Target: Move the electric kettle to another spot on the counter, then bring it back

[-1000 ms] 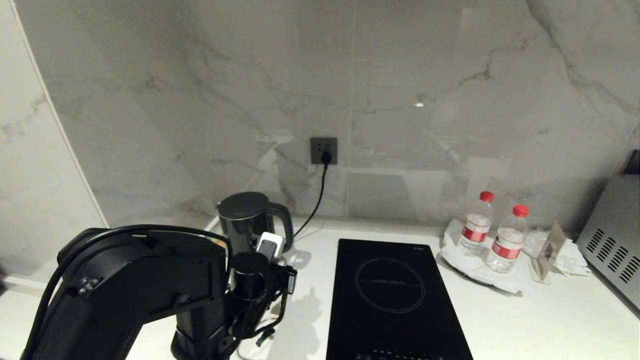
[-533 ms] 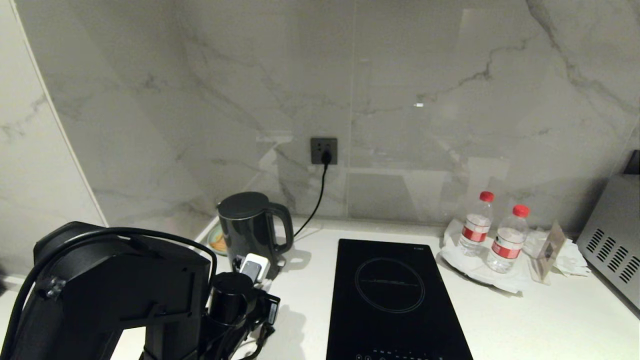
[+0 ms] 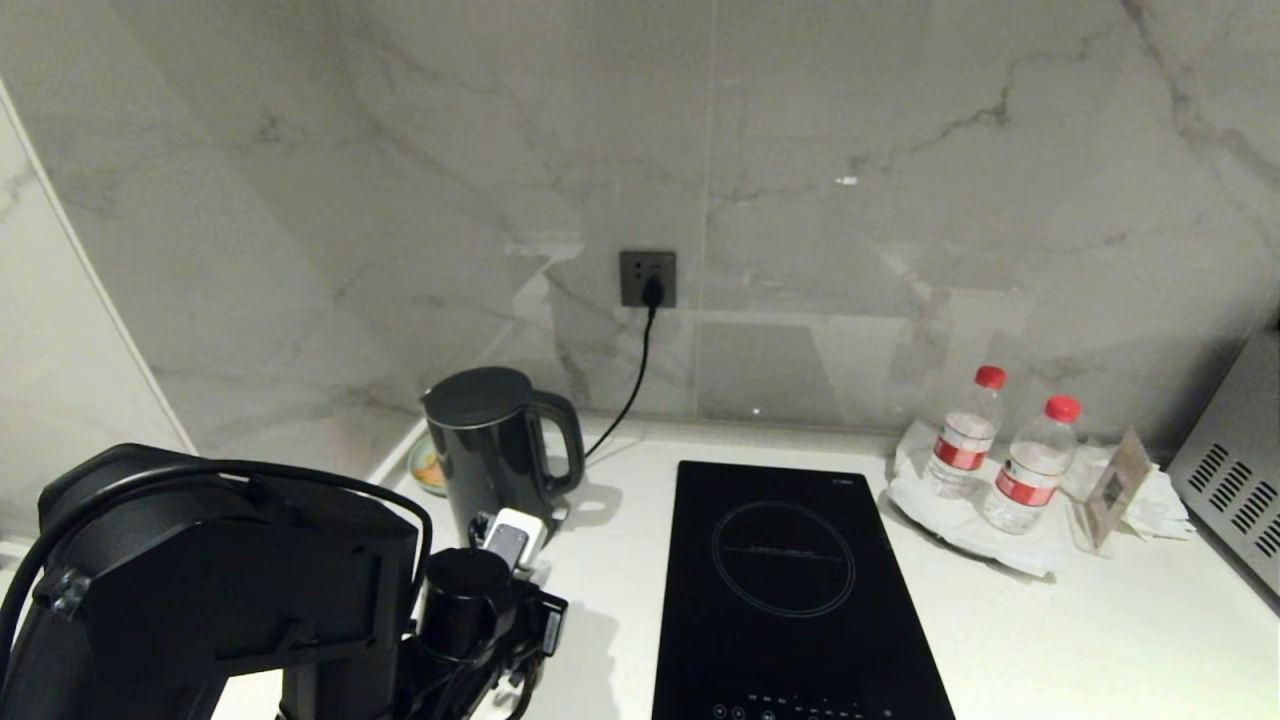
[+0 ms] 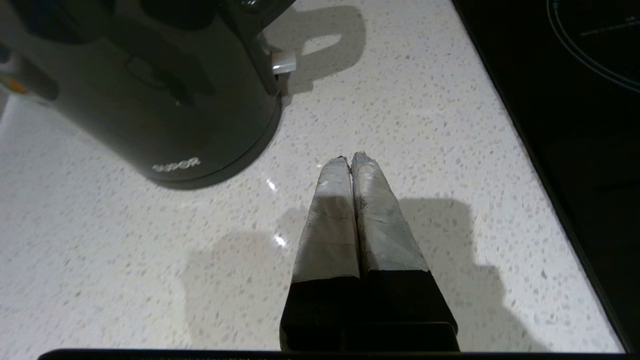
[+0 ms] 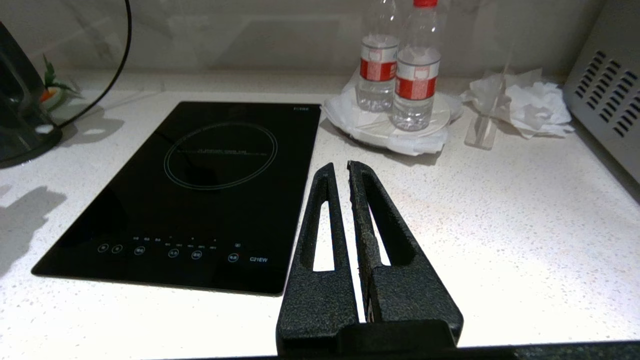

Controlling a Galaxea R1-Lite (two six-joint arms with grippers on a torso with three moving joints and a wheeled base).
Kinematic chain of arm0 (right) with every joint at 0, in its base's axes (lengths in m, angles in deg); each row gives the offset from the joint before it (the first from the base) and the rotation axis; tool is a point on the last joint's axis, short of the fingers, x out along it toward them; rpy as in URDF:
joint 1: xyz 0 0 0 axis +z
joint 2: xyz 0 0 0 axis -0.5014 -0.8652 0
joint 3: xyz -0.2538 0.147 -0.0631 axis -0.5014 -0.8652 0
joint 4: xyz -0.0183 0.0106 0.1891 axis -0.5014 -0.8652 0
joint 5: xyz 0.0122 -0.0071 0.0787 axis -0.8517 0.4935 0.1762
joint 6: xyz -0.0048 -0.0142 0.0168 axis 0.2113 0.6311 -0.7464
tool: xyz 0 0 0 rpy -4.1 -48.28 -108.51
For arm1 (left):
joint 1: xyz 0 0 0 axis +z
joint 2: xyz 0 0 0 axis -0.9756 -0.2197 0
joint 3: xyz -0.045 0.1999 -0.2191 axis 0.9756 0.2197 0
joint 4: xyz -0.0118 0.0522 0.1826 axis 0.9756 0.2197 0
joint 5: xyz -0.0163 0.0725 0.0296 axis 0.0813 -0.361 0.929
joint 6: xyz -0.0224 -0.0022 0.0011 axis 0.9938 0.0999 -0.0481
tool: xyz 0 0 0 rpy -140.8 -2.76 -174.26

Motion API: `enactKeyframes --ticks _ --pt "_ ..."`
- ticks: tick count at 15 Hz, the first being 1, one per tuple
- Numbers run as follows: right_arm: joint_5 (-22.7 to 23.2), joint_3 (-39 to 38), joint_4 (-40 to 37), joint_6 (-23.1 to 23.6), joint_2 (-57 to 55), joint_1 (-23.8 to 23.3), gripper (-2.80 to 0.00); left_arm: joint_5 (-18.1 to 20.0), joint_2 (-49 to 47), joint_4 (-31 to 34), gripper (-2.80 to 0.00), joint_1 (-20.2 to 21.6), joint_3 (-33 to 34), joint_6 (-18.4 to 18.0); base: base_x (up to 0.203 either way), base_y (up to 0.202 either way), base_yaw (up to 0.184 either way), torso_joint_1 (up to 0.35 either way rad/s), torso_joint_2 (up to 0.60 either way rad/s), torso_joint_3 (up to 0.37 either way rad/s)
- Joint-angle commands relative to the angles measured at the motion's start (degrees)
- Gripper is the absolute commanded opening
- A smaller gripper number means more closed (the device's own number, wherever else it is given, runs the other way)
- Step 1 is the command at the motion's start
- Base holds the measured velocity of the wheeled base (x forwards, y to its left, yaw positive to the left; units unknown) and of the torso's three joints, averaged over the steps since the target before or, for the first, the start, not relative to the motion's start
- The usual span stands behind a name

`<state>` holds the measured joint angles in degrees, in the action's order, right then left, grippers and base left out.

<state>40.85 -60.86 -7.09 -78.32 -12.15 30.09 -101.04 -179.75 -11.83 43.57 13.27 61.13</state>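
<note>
Grey-veined marble wall [image 3: 850, 150] with a dark socket [image 3: 647, 278].

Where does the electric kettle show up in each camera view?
Head view: electric kettle stands left of centre by the wall.
Left wrist view: electric kettle fills the upper left.
Right wrist view: only its edge at far left.
Shared landmark: the induction hob.

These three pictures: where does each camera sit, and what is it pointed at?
Head view: up on the robot's head, looking down at the white speckled counter; its black left arm shows.
Left wrist view: behind the shut left gripper, over the counter beside the glossy black electric kettle.
Right wrist view: behind the right gripper, facing the black glass hob and two red-capped water bottles.
All share the kettle.
</note>
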Motion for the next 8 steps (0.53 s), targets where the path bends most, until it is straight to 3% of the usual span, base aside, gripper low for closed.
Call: enactKeyframes --ticks 1,8 --pt "0.02 0.00 -0.02 0.01 0.00 0.00 -2.80 -0.20 0.72 -0.52 -2.80 -0.01 -0.82 -0.11 0.000 0.000 0.000 0.005 0.01 -0.188" --pt "0.02 0.00 0.06 0.01 0.00 0.00 -2.80 -0.20 0.74 -0.52 -2.80 -0.18 -1.20 -0.20 0.000 0.000 0.000 0.004 0.00 -0.198"
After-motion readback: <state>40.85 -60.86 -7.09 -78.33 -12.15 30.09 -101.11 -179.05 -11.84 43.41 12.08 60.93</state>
